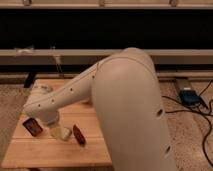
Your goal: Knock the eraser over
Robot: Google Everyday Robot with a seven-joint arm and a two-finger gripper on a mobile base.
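So the big white arm comes in from the lower right and sweeps left across the wooden table, covering pretty much the whole right half of it, and I can't see the table's right edge at all. The gripper hangs off the end of the wrist, low over the left-middle of the table, a pale yellowish bit a little way above the surface. Honestly can't tell whether it's apart or together from here. What I take to be the eraser is the dark reddish-brown slab just to the right of the gripper, close beside it. I can't make out if they actually touch. It looks tilted, top end toward the back, but I can't say for sure if it's standing or lying. On the other side of the gripper there's a flat dark thing with an orange border, sitting near the table's left edge. Room-wise, there's a wide strip of bare wood between these three and the front edge, and more bare wood behind the forearm toward the back edge, where a small white object sits at the back-left corner. Off the table it's speckled floor on the left. On the right there's a blue box with black cables trailing around it.
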